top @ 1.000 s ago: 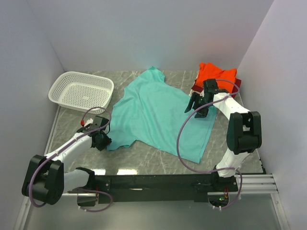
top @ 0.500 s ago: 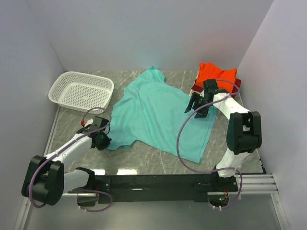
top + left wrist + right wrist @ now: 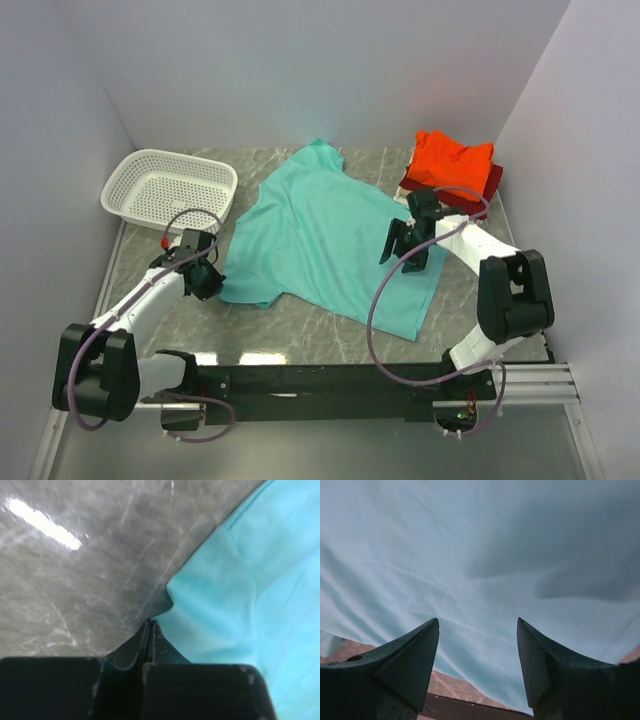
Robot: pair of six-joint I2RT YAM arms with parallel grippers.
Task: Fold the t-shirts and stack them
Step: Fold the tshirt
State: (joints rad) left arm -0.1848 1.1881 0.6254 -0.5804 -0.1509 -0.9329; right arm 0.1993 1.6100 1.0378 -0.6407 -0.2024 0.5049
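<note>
**A pinch on one side, a gap on the other**

The left gripper (image 3: 148, 623) is closed tight on the edge of the teal short-sleeved cloth t-shirt (image 3: 320, 240). The cloth puckers at its tips and spreads flat to its right. The right gripper (image 3: 477, 622) stands wide apart and holds nothing. The same shirt lies beneath it, and the folded orange-red cloth t-shirt (image 3: 452, 155) lies beyond.

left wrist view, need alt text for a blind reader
The left hand, jaws shut, pinches the puckered edge of a teal t-shirt at the bottom centre. The shirt fills the right side; the grey marbled table, with a bright glare streak, fills the left.
</note>
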